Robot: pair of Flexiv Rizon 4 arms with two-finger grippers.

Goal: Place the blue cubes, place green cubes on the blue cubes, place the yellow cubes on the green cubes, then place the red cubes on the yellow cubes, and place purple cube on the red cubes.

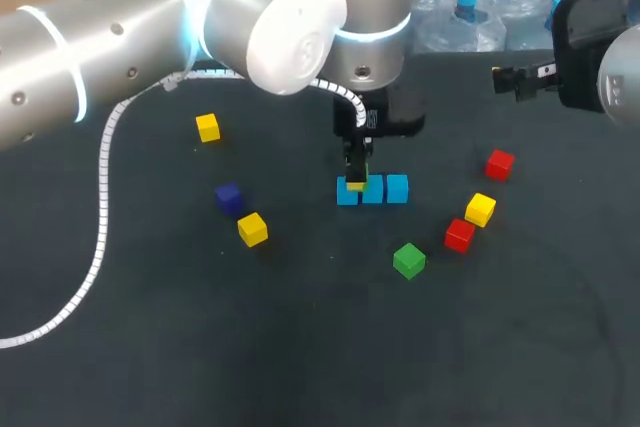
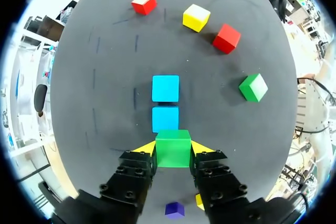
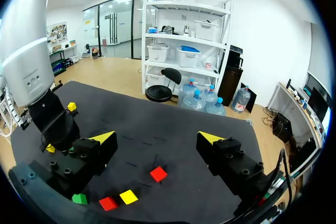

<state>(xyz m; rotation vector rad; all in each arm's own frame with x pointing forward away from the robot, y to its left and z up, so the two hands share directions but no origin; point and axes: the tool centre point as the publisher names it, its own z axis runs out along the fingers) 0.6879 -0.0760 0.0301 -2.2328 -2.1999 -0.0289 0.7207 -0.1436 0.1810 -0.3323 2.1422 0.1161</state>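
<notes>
Over 9 o'clock end of blue cubes (image 1: 373, 190): left gripper (image 2: 173, 149) clamped on green cube (image 2: 172, 148), squared up for 2nd layer. At 5 o'clock, spare green cube (image 1: 408, 260). At 2 o'clock, right gripper (image 3: 157, 139) spread, empty, kept clear.

A green cube (image 2: 172, 148) filled the jaws of the left gripper (image 2: 172, 153). Just ahead, two blue cubes (image 2: 165, 119) barred the way in line; beyond them the table (image 2: 115, 77) lay open, a loose green cube (image 2: 253, 87) off to one side.

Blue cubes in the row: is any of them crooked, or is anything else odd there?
Nothing stands out. The blue cubes lie in a straight line, and the green cube sits square between the fingers of the left hand.
</notes>
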